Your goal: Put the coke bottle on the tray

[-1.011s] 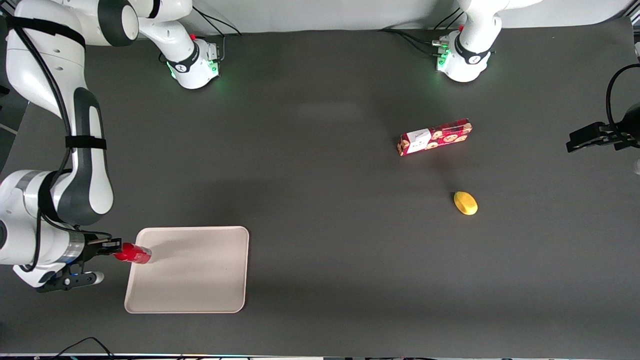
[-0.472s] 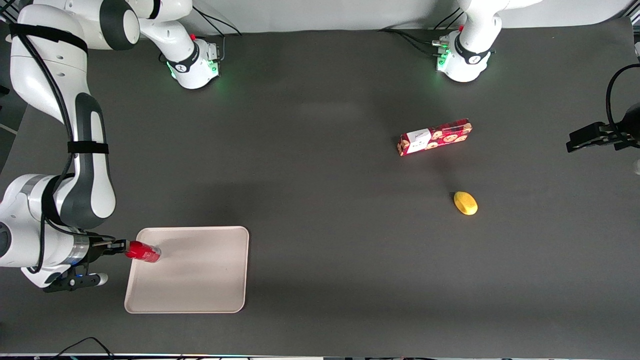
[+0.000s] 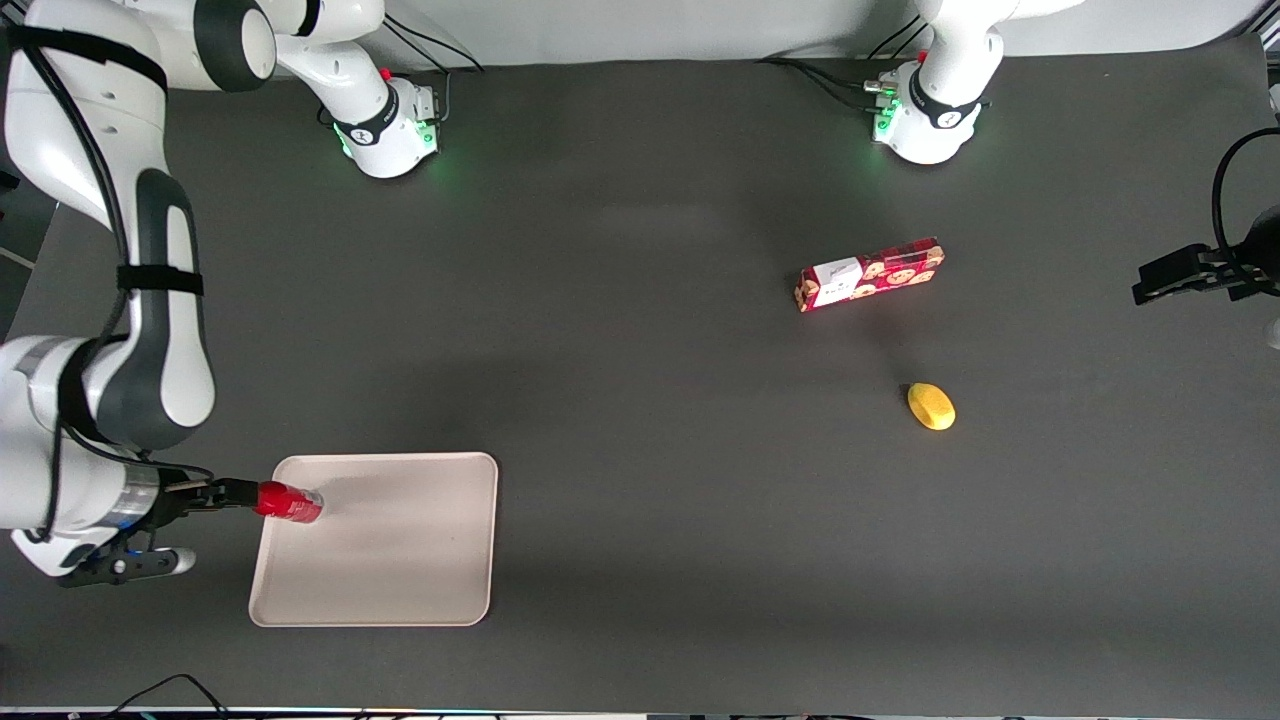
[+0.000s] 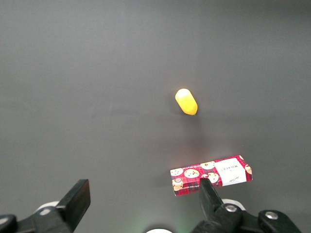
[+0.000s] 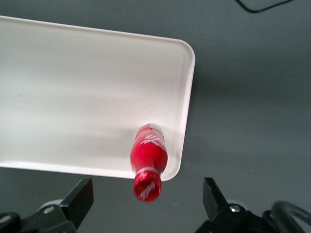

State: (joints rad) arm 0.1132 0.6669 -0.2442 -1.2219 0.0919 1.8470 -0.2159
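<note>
The small red coke bottle (image 3: 290, 502) stands upright on the pale beige tray (image 3: 400, 560), just inside the tray's rim at the working arm's end. In the right wrist view the bottle (image 5: 148, 162) shows from above with its cap toward the camera, on the tray (image 5: 73, 97) near a rounded corner. My right gripper (image 3: 235, 494) is open. Its fingers (image 5: 83, 193) stand wide apart on either side of the cap and do not touch it, so the gripper (image 5: 146, 187) holds nothing.
A red cookie box (image 3: 870, 273) and a yellow lemon-like object (image 3: 931, 406) lie on the dark table toward the parked arm's end. Both show in the left wrist view, the box (image 4: 211, 174) and the yellow object (image 4: 186, 101).
The bottle was carried farther in over the tray and set down. The fingers have opened and my gripper has drawn back a little from the bottle, which stays put.
</note>
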